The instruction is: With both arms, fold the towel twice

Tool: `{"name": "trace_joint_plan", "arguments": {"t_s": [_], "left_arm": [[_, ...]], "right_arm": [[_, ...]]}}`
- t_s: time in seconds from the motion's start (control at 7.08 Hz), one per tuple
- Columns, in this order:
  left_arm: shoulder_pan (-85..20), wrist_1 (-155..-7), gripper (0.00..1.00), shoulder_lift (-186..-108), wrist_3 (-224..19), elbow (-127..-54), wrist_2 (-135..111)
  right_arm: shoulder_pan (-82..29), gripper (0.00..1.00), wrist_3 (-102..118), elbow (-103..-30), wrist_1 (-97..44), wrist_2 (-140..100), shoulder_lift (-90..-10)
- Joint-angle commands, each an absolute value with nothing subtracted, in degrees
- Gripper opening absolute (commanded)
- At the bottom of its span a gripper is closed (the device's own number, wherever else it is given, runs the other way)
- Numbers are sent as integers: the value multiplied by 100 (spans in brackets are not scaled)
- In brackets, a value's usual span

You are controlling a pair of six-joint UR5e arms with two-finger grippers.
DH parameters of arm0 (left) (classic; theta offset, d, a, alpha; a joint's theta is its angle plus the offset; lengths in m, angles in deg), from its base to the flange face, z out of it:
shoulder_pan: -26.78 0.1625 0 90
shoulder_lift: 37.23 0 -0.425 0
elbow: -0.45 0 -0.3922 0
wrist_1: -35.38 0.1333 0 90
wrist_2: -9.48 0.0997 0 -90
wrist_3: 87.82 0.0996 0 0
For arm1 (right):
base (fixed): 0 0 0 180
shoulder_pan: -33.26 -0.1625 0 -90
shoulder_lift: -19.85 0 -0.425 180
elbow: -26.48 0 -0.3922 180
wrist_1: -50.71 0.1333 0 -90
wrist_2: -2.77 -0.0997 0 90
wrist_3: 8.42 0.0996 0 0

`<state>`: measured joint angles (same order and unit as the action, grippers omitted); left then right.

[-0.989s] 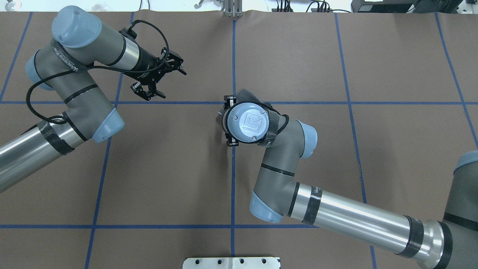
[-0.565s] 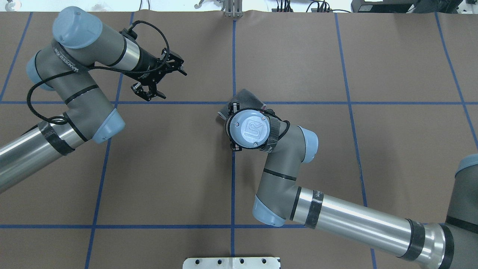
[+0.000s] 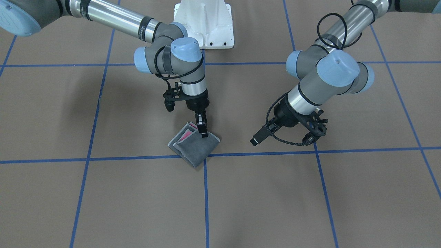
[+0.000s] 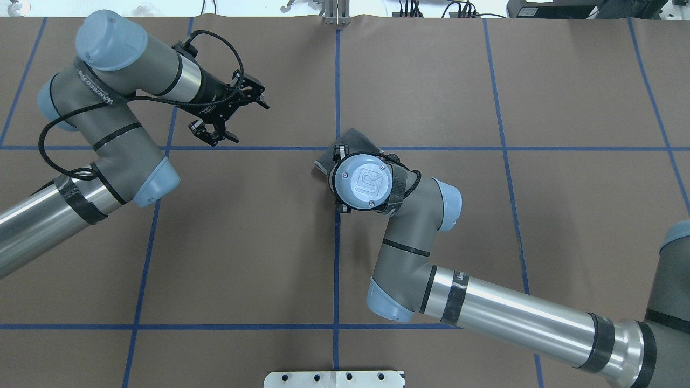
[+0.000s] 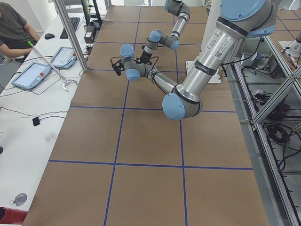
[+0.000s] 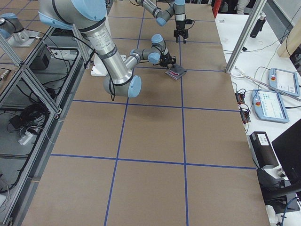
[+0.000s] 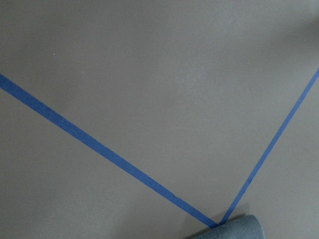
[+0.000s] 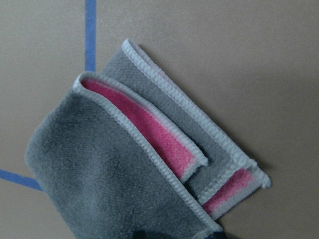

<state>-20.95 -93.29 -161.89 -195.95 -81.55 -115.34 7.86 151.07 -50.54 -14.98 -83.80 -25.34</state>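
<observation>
My right gripper [image 3: 203,132] hangs over the brown table [image 3: 103,206], which is crossed by blue tape lines [image 3: 137,158]. The folded towel [image 3: 196,148] lies on it under my fingertips, at a tape crossing.

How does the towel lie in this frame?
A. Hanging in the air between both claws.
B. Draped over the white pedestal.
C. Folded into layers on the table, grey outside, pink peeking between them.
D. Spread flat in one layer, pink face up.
C: the towel lies on the table in stacked layers, grey on the outside, with pink strips showing between the stitched edges.
</observation>
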Motion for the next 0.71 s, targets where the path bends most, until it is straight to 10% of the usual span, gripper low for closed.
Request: {"name": "trace_joint_plan", "arguments": {"t_s": [0.0, 0.56], "left_arm": [[-2095, -9329, 100, -16186, -19602, -8155, -11524], [-2069, -9320, 100, -16186, -19610, -8155, -11515]], "right_arm": [[707, 20, 15119, -5051, -1486, -8380, -2532], [715, 0, 14779, -5113, -1503, -8398, -2576]]}}
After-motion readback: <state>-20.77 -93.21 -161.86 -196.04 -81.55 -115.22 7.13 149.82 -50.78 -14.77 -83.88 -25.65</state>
